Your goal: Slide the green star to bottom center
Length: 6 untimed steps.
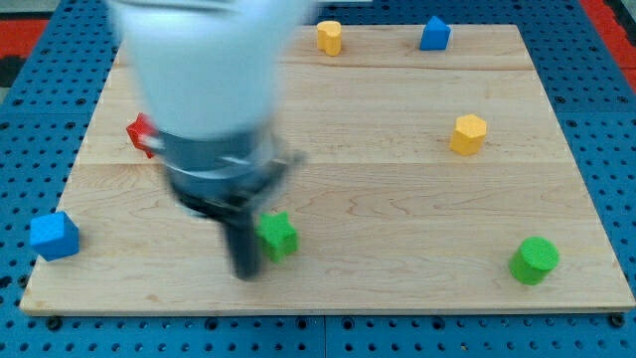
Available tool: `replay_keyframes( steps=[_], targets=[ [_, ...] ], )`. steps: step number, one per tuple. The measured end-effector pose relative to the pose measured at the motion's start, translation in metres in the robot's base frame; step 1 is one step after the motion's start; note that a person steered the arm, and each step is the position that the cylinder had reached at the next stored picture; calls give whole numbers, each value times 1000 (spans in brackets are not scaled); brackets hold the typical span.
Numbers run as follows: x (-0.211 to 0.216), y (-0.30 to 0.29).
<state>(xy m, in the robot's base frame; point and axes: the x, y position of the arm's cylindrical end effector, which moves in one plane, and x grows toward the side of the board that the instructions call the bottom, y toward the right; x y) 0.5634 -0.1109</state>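
Observation:
The green star [279, 235] lies on the wooden board [397, 199] at the lower left of centre. My tip [245, 272] is at the star's left side, slightly below it, touching or nearly touching it. The arm's white and dark body above is blurred and hides the board's upper left.
A red block [140, 133] peeks out at the left, partly hidden by the arm. A blue cube [54, 236] sits at the board's lower left edge. A green cylinder [535, 261] is at the lower right. A yellow hexagonal block [468, 133], a yellow heart-shaped block and a blue block [434, 34] lie toward the top.

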Motion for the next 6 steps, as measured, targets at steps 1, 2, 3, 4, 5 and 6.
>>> replay_keyframes(
  steps=[1,2,3,4,5,6],
  targets=[
    [-24,-25],
    [-45,25],
    [-37,86],
    [27,140],
    [49,115],
    [52,145]
  ],
)
